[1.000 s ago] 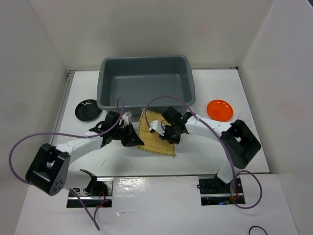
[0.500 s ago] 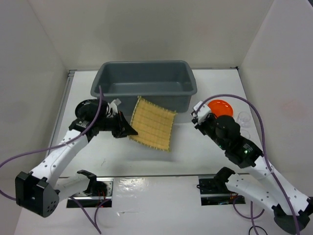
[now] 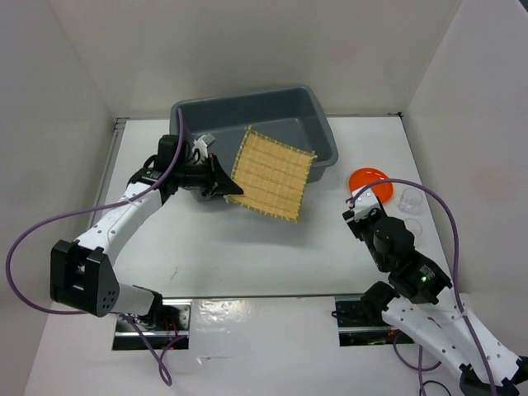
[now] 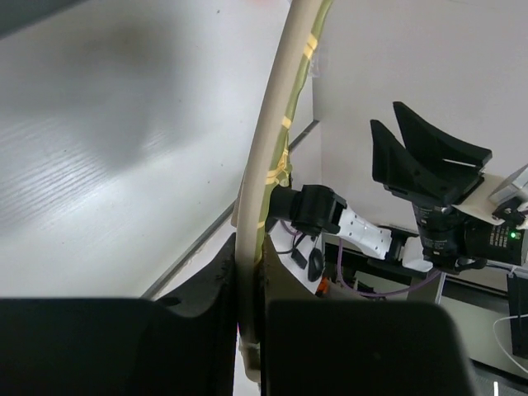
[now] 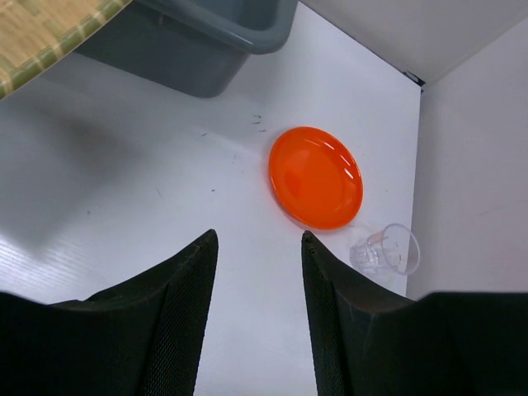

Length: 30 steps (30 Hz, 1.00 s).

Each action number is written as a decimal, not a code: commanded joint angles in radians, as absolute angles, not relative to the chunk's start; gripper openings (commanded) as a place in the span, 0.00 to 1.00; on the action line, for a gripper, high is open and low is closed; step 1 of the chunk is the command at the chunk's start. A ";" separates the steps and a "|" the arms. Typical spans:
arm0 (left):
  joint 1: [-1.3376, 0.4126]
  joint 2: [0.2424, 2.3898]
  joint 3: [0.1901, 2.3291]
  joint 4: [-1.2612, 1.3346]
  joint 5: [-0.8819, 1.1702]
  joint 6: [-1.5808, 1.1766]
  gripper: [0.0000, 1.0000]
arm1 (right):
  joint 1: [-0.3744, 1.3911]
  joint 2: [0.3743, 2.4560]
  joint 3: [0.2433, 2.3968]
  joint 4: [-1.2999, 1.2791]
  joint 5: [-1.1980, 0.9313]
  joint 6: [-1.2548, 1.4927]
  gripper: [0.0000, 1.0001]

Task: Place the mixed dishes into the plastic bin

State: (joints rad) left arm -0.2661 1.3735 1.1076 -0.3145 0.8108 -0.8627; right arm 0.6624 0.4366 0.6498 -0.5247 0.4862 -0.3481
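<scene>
The tan woven mat (image 3: 272,172) hangs tilted in the air over the front of the grey plastic bin (image 3: 231,124). My left gripper (image 3: 232,188) is shut on its left edge. In the left wrist view the mat (image 4: 276,148) shows edge-on, clamped between the fingers of the left gripper (image 4: 250,276). My right gripper (image 3: 355,213) is open and empty over the table, just short of the orange plate (image 3: 369,182). In the right wrist view the right gripper (image 5: 257,239) points at the plate (image 5: 316,176); a clear glass cup (image 5: 386,250) stands upright beside it.
A clear cup (image 3: 410,198) and another cup (image 3: 415,227) sit right of the plate, near the right wall. The bin's near corner (image 5: 206,41) and a mat corner (image 5: 41,33) show at the top of the right wrist view. White walls enclose the table.
The right gripper let go of the mat, opened and drew back to the right near the plate. The left gripper lifted the mat off the table and carried it back over the bin's front.
</scene>
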 commanded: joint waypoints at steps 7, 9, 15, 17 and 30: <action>-0.256 1.396 1.163 -0.066 0.856 -0.966 0.00 | 0.632 0.399 0.600 -0.463 0.511 -0.296 0.51; -0.247 1.485 1.283 0.000 0.833 -1.017 0.00 | 0.632 0.399 0.600 -0.463 0.511 -0.296 0.51; -0.247 1.865 1.748 0.028 0.684 -1.180 0.00 | 0.632 0.399 0.589 -0.463 0.500 -0.305 0.51; -0.238 1.939 1.816 0.028 0.635 -1.219 0.00 | 0.632 0.390 0.589 -0.463 0.500 -0.314 0.51; -0.256 2.325 1.989 -0.006 0.577 -1.272 0.00 | 0.604 0.390 0.580 -0.463 0.479 -0.333 0.51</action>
State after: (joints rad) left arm -0.2443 2.3001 1.9026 -0.0784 0.5438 -1.2446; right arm 0.6167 0.3985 0.5816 -0.5106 0.4786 -0.3305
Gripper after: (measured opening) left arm 0.124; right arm 0.508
